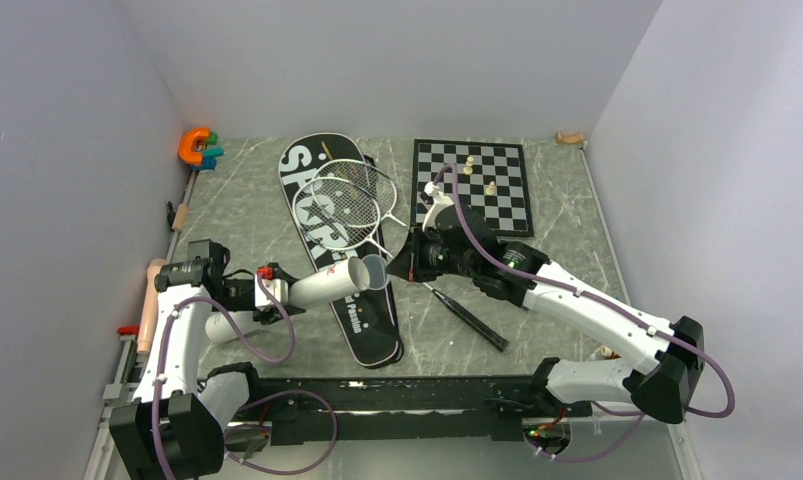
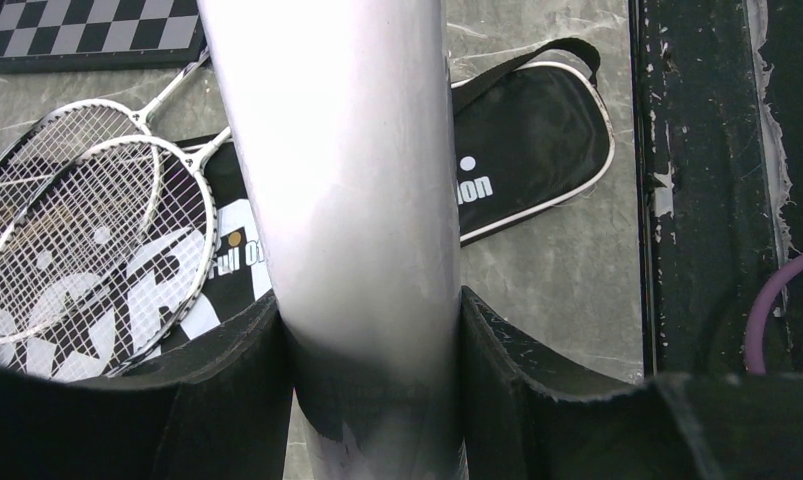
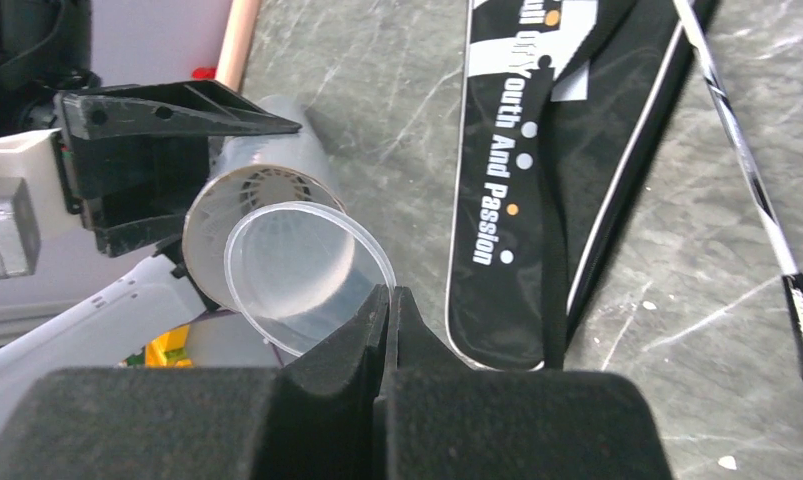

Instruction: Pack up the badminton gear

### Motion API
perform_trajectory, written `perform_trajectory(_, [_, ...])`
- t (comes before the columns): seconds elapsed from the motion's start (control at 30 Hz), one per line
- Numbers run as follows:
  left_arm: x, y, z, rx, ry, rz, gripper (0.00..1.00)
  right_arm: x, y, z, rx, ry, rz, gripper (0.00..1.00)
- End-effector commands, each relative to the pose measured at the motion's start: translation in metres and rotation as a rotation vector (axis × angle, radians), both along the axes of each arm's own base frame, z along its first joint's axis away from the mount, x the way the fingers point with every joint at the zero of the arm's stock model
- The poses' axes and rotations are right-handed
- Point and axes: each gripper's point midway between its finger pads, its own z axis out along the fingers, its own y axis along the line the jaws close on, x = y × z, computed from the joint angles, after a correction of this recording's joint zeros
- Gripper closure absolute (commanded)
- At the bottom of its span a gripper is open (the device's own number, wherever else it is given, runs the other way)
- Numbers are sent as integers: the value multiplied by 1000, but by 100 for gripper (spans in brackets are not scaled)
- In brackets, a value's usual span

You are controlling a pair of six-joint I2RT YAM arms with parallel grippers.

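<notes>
We pinch the clear cap [image 3: 299, 272] in our right gripper [image 3: 389, 300], the tube [image 1: 332, 283] clamped lengthwise in our left gripper [image 1: 280, 294] opening just ahead of it.

Top ext cam: fixed, high behind arm bases, looks down and fwd over whole table [image 1: 247, 200]. L wrist cam: v. close, sights along tube [image 2: 347, 200] toward racket bag [image 2: 537, 140]. R wrist cam: close, low, faces tube mouth and clear cap [image 3: 297, 270]. All three views share tube and racket bag.
</notes>
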Motion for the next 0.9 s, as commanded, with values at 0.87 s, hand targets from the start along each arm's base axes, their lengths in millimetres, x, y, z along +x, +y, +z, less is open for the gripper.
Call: perform_trajectory(0.87, [-5,-11,24,-77,-64,-49,60,-7,36,7,137,35,231,100])
